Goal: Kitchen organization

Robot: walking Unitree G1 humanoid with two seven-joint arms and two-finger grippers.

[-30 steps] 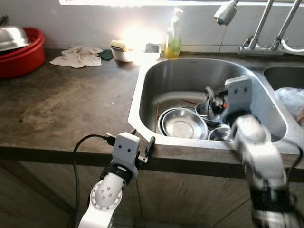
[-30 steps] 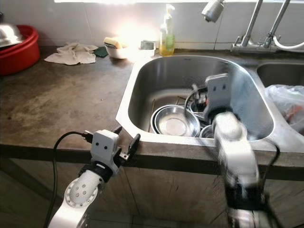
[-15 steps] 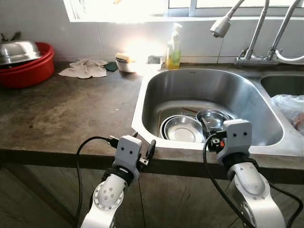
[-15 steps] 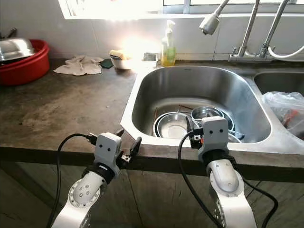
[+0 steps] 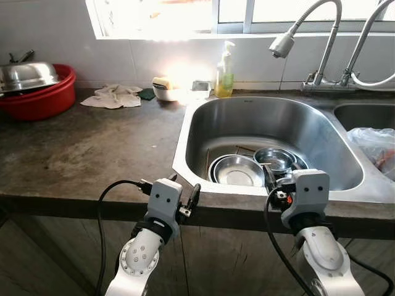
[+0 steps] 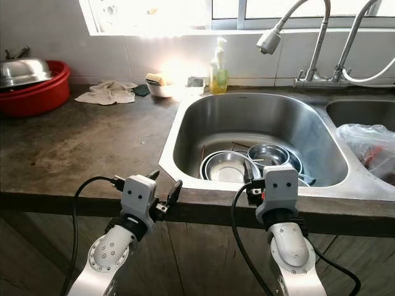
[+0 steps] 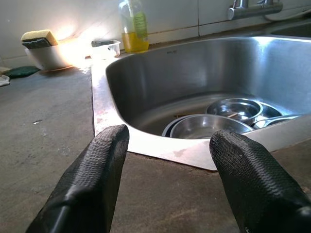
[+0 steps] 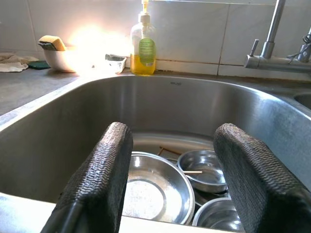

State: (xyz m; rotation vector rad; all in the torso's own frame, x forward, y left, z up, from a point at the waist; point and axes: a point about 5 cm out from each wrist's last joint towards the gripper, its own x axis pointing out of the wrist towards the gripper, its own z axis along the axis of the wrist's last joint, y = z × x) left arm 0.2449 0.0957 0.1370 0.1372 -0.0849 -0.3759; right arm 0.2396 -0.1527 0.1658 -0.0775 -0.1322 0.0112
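Dark stone kitchen counter (image 5: 80, 148), window-lit. Stainless steel sink basin (image 5: 321, 132) at 1 o'clock holds stacked round steel bowls (image 5: 239, 170), untouched. Left gripper (image 5: 182, 196) and right gripper (image 8: 167, 179) hover at counter's front edge, fingers apart, empty. Organizing seems barely begun.

My left gripper (image 5: 183, 196) hovers at the counter's front edge, fingers (image 7: 92, 179) spread apart and empty. My right gripper (image 8: 170, 179) sits raised at the sink's front rim, fingers parted too, empty.
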